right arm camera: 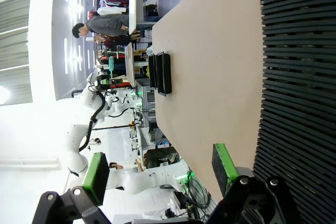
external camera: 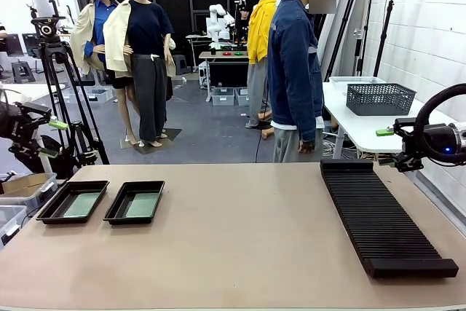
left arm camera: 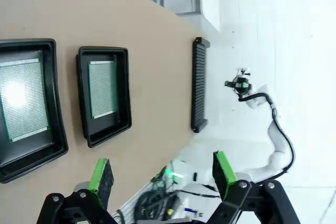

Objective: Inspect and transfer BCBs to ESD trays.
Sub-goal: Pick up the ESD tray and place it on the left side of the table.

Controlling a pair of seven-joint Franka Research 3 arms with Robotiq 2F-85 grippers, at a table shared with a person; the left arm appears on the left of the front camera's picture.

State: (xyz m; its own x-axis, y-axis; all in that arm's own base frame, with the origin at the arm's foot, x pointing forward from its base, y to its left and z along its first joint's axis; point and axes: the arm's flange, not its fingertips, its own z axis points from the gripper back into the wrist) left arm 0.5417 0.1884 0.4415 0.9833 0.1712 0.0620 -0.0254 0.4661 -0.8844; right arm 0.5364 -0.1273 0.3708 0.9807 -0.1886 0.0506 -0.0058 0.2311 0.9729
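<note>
Two black ESD trays (external camera: 49, 213) (external camera: 115, 213) sit side by side at the table's left. A green BCB lies flat in each, one (external camera: 80, 205) in the left tray and one (external camera: 142, 205) in the right. The left wrist view looks down on both trays (left arm camera: 56, 108) (left arm camera: 83, 98) and their boards (left arm camera: 21, 98) (left arm camera: 102, 88). My left gripper (external camera: 54, 138) (left arm camera: 163, 174) hangs open off the table's left edge, well above the trays. Open too, my right gripper (external camera: 386, 148) (right arm camera: 160, 169) hovers beyond the table's far right corner. Nothing is between either pair of fingers.
A long black slotted rack (external camera: 382, 216) (right arm camera: 299, 77) (left arm camera: 198, 85) lies along the table's right side. A person in a denim jacket (external camera: 295, 63) stands at the far edge. The wide tan tabletop (external camera: 240, 238) lies bare between trays and rack.
</note>
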